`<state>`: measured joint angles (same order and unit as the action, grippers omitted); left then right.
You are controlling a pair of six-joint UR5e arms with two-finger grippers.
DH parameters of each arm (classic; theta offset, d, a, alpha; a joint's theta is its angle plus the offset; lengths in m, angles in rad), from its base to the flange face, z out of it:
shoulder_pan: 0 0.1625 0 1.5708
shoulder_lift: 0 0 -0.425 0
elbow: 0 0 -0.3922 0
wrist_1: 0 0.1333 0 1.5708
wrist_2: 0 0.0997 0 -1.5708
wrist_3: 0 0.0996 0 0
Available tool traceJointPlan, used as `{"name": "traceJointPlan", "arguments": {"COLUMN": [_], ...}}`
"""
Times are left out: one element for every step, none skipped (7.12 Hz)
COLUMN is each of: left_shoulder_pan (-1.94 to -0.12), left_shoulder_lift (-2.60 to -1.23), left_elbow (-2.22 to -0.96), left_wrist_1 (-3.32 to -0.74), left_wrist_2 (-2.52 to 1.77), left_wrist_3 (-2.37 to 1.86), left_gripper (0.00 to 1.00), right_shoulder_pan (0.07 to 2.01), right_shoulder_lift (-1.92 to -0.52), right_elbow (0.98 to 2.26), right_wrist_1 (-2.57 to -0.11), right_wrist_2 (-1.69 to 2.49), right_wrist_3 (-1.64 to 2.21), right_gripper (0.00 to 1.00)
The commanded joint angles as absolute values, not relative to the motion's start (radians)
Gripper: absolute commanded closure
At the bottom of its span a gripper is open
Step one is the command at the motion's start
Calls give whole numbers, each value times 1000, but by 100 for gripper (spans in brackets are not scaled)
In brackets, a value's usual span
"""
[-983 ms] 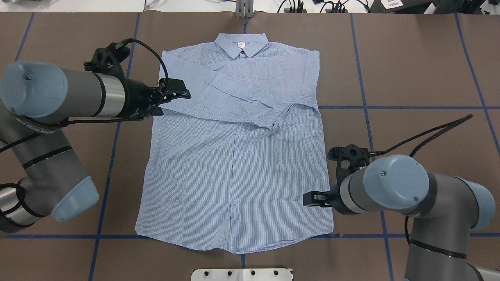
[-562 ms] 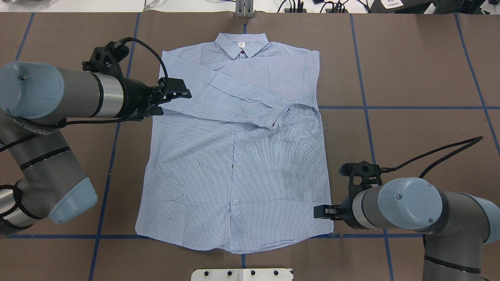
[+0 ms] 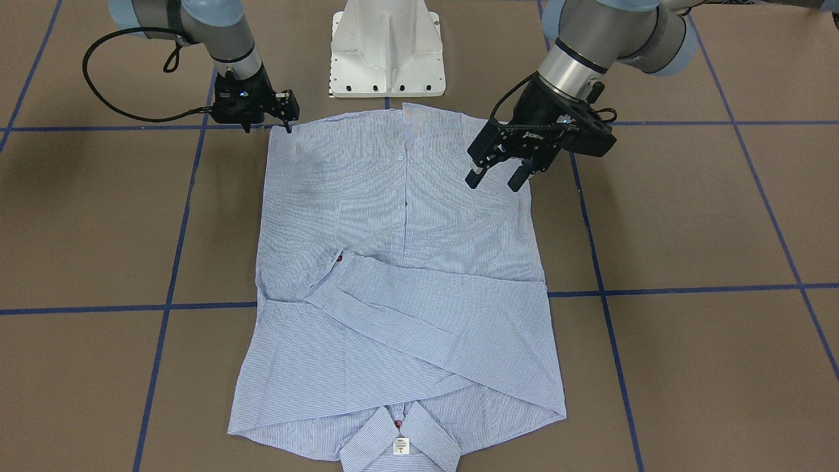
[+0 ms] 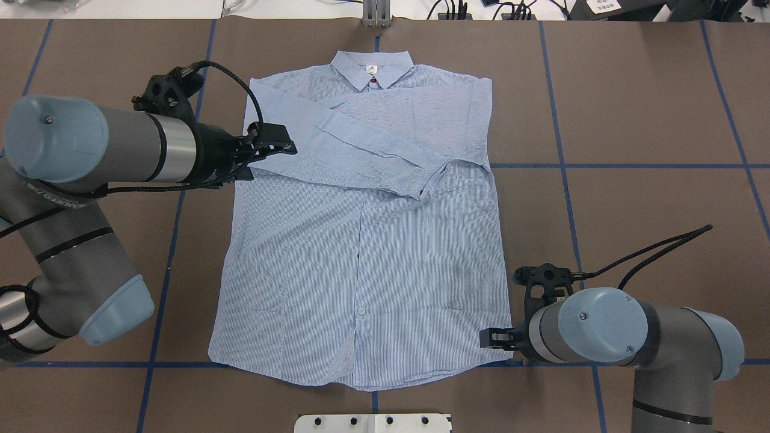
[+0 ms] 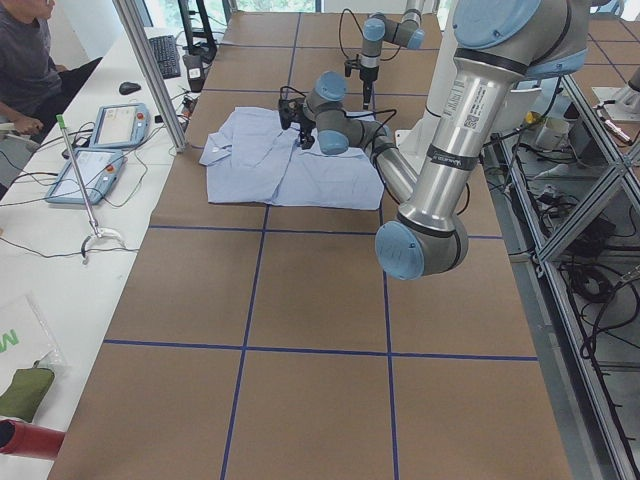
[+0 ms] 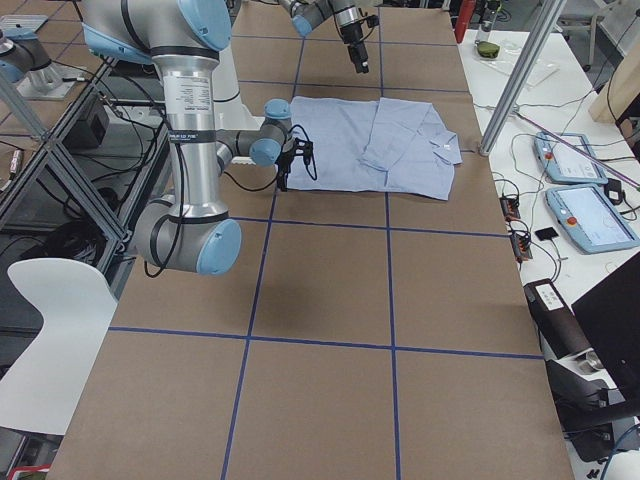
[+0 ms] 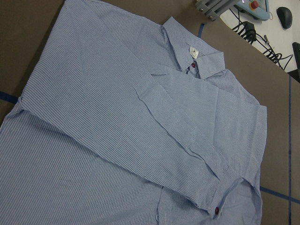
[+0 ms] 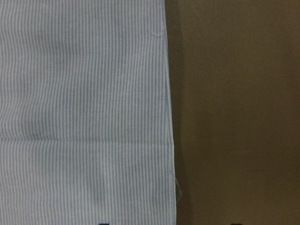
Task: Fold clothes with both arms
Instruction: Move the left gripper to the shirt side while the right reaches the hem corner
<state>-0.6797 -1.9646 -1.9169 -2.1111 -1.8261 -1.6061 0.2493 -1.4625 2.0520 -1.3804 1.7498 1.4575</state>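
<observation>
The clothes are one light blue striped shirt (image 4: 361, 258) lying flat, front up, on the brown table (image 4: 631, 120). Its collar points away from the robot and both sleeves are folded across the chest. My left gripper (image 4: 287, 144) hovers open above the middle of the shirt's left side, clearly off the cloth in the front-facing view (image 3: 495, 183). My right gripper (image 4: 487, 338) is low at the shirt's near right hem corner (image 3: 287, 124). It is open. In the right wrist view the shirt's side edge (image 8: 166, 117) runs between its widely spread fingertips. The left wrist view shows the crossed sleeves and collar (image 7: 194, 51).
The white pedestal base (image 3: 387, 46) stands just behind the hem. Blue tape lines (image 4: 559, 162) grid the table. Beyond the far edge is a white desk with teach pendants (image 5: 120, 125) and an aluminium post (image 5: 150, 70). A seated person (image 5: 25, 60) is at the desk.
My right gripper has moved back toward the robot along the shirt's right edge, down to the hem corner. The left gripper has hardly moved. The shirt lies as before.
</observation>
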Motion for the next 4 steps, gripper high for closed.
{"name": "traceJointPlan", "arguments": {"left_shoulder_pan": [-680, -680, -680, -680], "left_shoulder_lift": [-1968, -1968, -1971, -1971], "left_elbow": [-1914, -1914, -1913, -1913], "left_wrist_1": [-2109, -2109, -2109, -2109], "left_wrist_2": [-1827, -1825, -1827, -1827], "left_wrist_3": [-1608, -1606, -1608, -1608], "left_gripper": [0, 0, 0, 0], "right_shoulder_pan": [232, 235, 235, 232], "right_shoulder_lift": [-1457, -1436, -1425, -1424], "right_elbow": [2040, 2030, 2023, 2016], "right_wrist_1": [-1381, -1381, -1382, -1381], "right_wrist_2": [1747, 1747, 1747, 1747], "right_wrist_3": [1480, 1480, 1480, 1480], "right_gripper": [14, 19, 20, 23]}}
